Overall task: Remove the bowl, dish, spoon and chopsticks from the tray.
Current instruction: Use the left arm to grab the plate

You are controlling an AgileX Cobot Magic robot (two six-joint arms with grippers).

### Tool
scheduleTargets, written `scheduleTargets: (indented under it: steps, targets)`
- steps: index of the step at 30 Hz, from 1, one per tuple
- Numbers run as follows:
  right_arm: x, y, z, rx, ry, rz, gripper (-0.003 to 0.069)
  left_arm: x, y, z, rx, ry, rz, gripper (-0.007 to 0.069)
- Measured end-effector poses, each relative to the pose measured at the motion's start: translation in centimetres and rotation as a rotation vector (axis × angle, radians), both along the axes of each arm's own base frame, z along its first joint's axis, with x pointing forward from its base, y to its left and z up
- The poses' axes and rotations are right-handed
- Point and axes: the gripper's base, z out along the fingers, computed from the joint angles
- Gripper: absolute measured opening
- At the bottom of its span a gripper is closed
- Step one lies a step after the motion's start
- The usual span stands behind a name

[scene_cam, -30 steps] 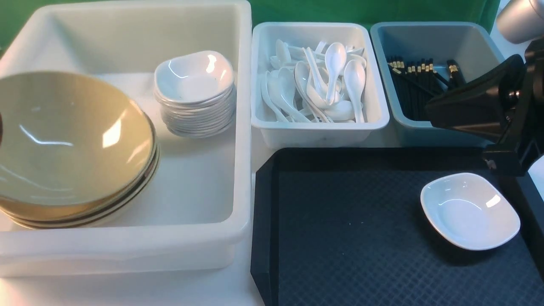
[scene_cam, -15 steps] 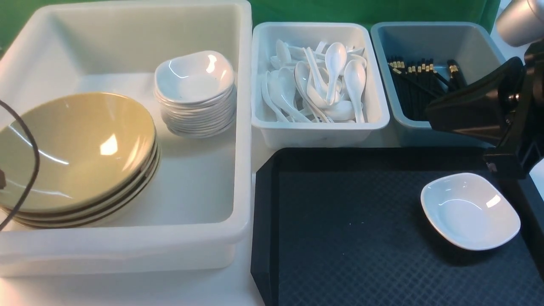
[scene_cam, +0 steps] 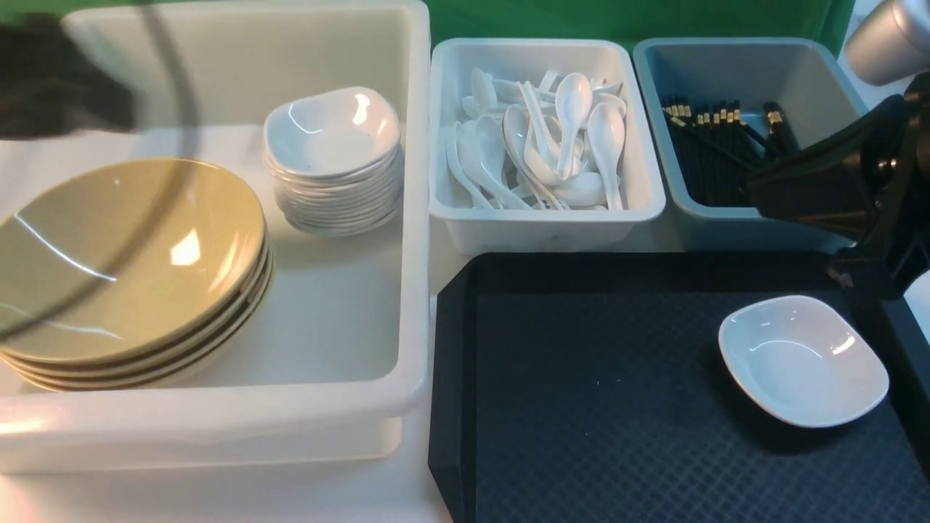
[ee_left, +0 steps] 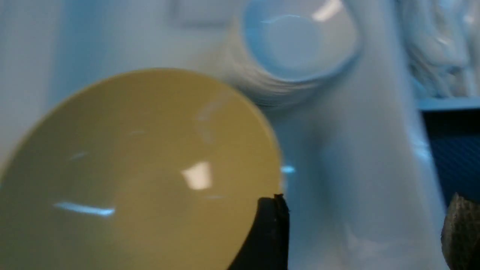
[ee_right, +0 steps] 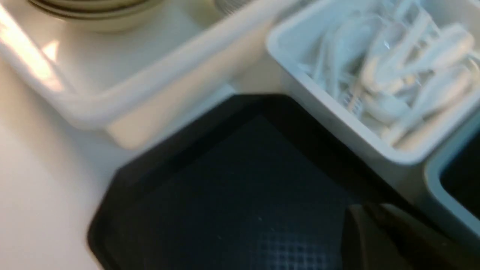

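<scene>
On the near right lies the black tray (scene_cam: 581, 407), and on its right part sits the small white dish (scene_cam: 803, 359), upright, close to the right rim. Over the tray's far right corner hangs the right gripper (scene_cam: 755, 192), a black wedge pointing left. Its jaws look pressed together at the tip with nothing between them, and it stands above the dish, not touching it.

To the left stands a big white tub (scene_cam: 418, 218). At its near left, the yellow bowl (scene_cam: 131, 254) rests upright on top of a stack of like bowls (scene_cam: 145, 367). A stack of white dishes (scene_cam: 334, 160) stands farther back, to the right of the bowls and apart from them.

From the left wrist camera, the left gripper (ee_left: 363, 240) hovers over the tub with its two fingers (ee_left: 270, 232) spread wide and empty, one of them showing against the bowl's rim. In the front view, that arm (scene_cam: 58, 80) is a dark blur at the far left.

Beyond the tray, a white bin (scene_cam: 545, 225) holds a heap of white spoons (scene_cam: 567, 138). Right of it, a grey-blue bin (scene_cam: 726, 65) holds black chopsticks (scene_cam: 708, 152).
</scene>
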Motion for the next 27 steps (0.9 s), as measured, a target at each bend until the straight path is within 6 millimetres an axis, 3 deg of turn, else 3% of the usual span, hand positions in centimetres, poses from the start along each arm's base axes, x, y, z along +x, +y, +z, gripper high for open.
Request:
scheduleTargets:
  steps: [7,11,14,16,21,23,27]
  targets:
    - [-1.3,-2.3,-1.4,-0.168,0.202,-0.188,0.0074,1.7,-14.5,-4.9,0.19,0.081,-0.408,0.0514]
    - [-2.8,-4.1,-1.3,-0.263,0.269,-0.298,0.0078,3.6,-21.0,-7.5,0.233,0.115,-0.518,0.0514]
    - [-4.2,-5.0,-0.6,-0.249,0.235,-0.352,0.008,5.4,-25.5,-9.1,0.209,0.125,-0.583,0.0514]
    - [-6.0,-5.7,0.4,-0.211,0.181,-0.367,0.0081,6.8,-28.6,-11.3,0.178,0.159,-0.627,0.0514]
    - [-9.2,-7.1,1.8,-0.143,0.085,-0.384,0.0083,9.4,-33.0,-15.6,0.112,0.224,-0.669,0.0514]
    - [-11.0,-7.8,2.4,-0.11,0.033,-0.392,0.0084,11.0,-35.0,-19.0,0.108,0.268,-0.683,0.0513]
    - [-11.6,-8.1,2.5,-0.101,0.016,-0.395,0.0085,12.1,-36.7,-22.3,0.098,0.322,-0.684,0.0509]
